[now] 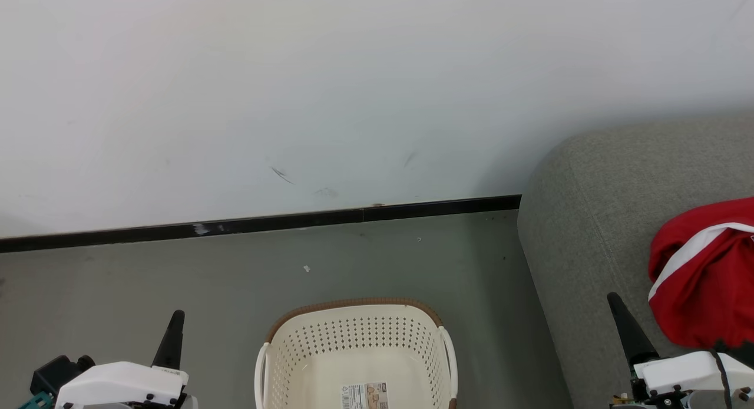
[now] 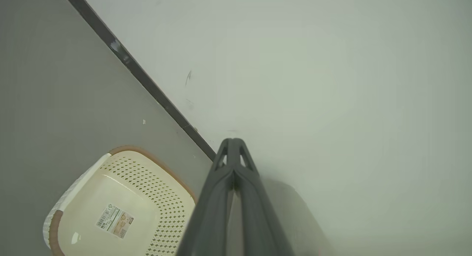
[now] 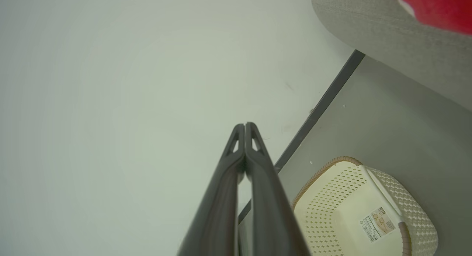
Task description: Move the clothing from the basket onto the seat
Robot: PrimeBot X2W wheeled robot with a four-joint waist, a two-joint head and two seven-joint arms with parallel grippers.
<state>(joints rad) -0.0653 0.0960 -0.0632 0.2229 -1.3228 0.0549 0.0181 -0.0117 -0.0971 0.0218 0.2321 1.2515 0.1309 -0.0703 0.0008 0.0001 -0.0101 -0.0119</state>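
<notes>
The cream basket with a brown rim stands on the floor at the bottom centre, nothing in it but a label on its floor; it also shows as the basket and the basket in the wrist views. Red clothing with a white stripe lies bunched on the grey seat at the right, and a strip of that clothing shows on the seat. My left gripper is shut and holds nothing, left of the basket; its tip points at the wall. My right gripper is shut, holding nothing, over the seat beside the clothing; in the right wrist view the gripper shows its fingers pressed together.
A white wall with a black baseboard runs behind the basket. Grey floor lies between the wall and me. The seat's rounded corner stands close to the basket's right side.
</notes>
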